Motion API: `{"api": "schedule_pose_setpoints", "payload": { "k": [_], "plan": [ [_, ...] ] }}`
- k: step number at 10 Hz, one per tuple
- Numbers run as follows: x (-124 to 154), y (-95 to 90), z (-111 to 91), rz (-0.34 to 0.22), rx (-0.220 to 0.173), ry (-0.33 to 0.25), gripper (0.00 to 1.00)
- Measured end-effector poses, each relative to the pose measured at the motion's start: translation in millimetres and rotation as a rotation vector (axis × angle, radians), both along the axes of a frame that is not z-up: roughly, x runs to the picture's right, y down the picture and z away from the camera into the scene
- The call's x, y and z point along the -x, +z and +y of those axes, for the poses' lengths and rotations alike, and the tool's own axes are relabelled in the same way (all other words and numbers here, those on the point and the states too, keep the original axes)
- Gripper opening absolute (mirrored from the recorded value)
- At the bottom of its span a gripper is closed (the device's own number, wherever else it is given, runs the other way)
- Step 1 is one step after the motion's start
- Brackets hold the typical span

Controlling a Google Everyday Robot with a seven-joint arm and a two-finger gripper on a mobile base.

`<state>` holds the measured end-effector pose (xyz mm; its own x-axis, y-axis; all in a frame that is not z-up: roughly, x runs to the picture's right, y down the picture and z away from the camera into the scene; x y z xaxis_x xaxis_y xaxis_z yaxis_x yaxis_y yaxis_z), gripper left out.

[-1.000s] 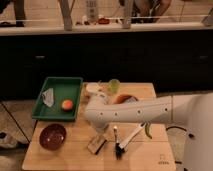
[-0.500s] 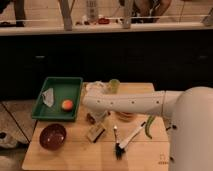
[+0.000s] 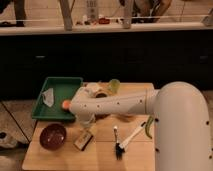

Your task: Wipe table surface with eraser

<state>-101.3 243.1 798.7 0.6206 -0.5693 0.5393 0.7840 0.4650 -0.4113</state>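
The eraser (image 3: 83,140), a small block with a pale top over a dark base, lies on the light tan table surface (image 3: 100,159) left of centre, near the front. My white arm reaches in from the right across the table. Its gripper (image 3: 87,124) hangs down from the wrist directly above the eraser, just right of the green tray. The wrist hides where the gripper meets the eraser, so contact cannot be judged.
A green tray (image 3: 59,82) at the back left holds a white crumpled item (image 3: 48,96) and an orange ball (image 3: 65,104). A dark red bowl (image 3: 52,136) sits front left. A white-handled black brush (image 3: 125,142), a green object (image 3: 148,129) and a green cup (image 3: 114,86) are to the right and behind.
The arm's end has swung left toward the tray, and the eraser has shifted left across the table with it. The brush and bowl have stayed put.
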Motion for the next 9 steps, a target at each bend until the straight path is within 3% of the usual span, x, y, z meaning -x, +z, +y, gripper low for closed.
{"api": "schedule_pose_setpoints", "payload": {
  "k": [2, 4, 6, 9],
  "plan": [
    [-10, -11.0, 23, -0.002, 0.018, -0.004, 0.01],
    [-44, -13.3, 27, 0.042, 0.017, 0.004, 0.01],
    [-77, -11.4, 19, 0.096, 0.0, 0.029, 0.01],
    [-95, 5.0, -13, 0.129, -0.032, 0.055, 0.01]
  ]
}}
